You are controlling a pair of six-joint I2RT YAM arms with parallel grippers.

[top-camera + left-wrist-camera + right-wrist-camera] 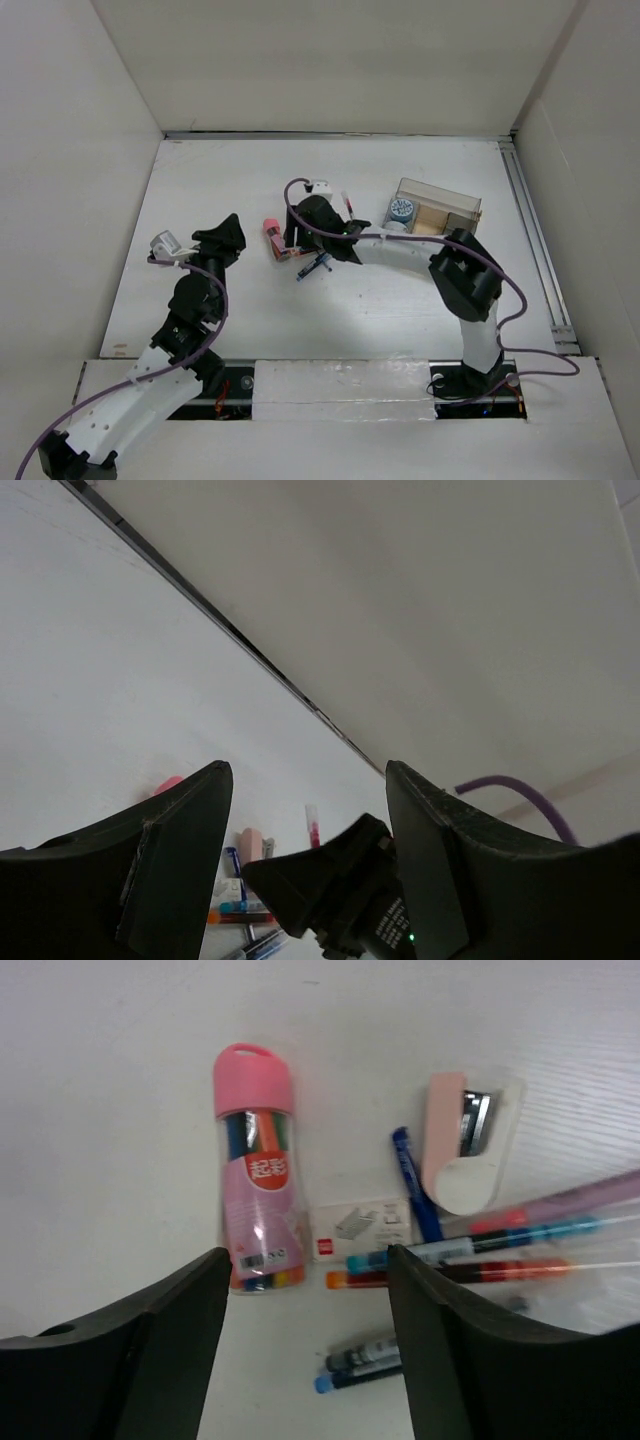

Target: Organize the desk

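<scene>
White desk (400, 310) spread beneath both arms, walled by panels, open surface seen toward its left edge; right gripper (305, 1260) held wide apart, nothing gripped, above pink-capped tube (255, 1170) and pens (480, 1250); left gripper (308, 770) parted, nothing gripped

Matte white desk (90, 1080); left of centre, a glossy clear plastic marker tube (262, 1210) with smooth pink cap (252, 1078).

My white worktop (400, 310) carries a pink-capped marker tube (257, 1175), a packaged pink stapler (458, 1140), loose pens (480, 1250) beside it, and a clear compartment box (440, 193).
</scene>
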